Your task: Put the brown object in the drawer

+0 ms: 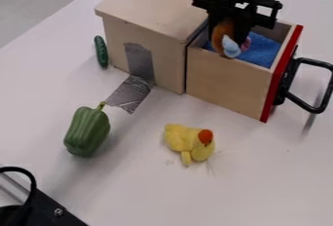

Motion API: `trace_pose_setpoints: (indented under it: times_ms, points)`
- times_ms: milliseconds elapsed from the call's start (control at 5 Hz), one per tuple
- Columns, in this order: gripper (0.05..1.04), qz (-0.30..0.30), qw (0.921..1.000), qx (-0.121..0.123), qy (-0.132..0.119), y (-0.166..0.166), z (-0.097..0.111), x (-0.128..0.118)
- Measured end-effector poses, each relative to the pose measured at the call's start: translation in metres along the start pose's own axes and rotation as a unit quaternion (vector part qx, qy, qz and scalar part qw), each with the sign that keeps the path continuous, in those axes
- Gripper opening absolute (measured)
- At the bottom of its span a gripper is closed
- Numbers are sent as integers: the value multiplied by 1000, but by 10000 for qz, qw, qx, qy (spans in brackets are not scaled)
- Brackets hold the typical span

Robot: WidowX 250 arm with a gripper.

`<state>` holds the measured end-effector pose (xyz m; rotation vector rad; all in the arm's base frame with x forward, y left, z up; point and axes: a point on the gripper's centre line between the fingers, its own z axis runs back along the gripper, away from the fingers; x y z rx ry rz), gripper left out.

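Gripper [234, 31], seemingly closed round the brown object [222, 34], hangs over the drawer [228, 83] below: placing step; next, lower, then release.

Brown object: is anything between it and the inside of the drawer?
Nothing visible blocks the drop: the brown object is in the claw at the open drawer, with blue cloth inside. Its lower end overlaps the side wall's rim in view; I can't tell if it clears.

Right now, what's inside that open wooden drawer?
A blue cloth. The gripper and brown object hide part of the drawer, and whatever may lie under the cloth can't be seen.
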<state>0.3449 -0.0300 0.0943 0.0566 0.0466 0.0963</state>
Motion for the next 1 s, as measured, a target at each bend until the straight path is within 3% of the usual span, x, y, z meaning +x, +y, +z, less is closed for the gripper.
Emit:
trace_pose_setpoints:
  times_ms: [200, 400, 600, 1000]
  points:
    - [405, 99, 9999, -48, -36, -3, -9, 8]
    - [740, 321, 9989, -305, -130, -4, -8, 13]
    - [981, 423, 9986, -326, -44, -2, -8, 11]
    - [1001, 360, 9980, -404, -326, -1, 35, -15]
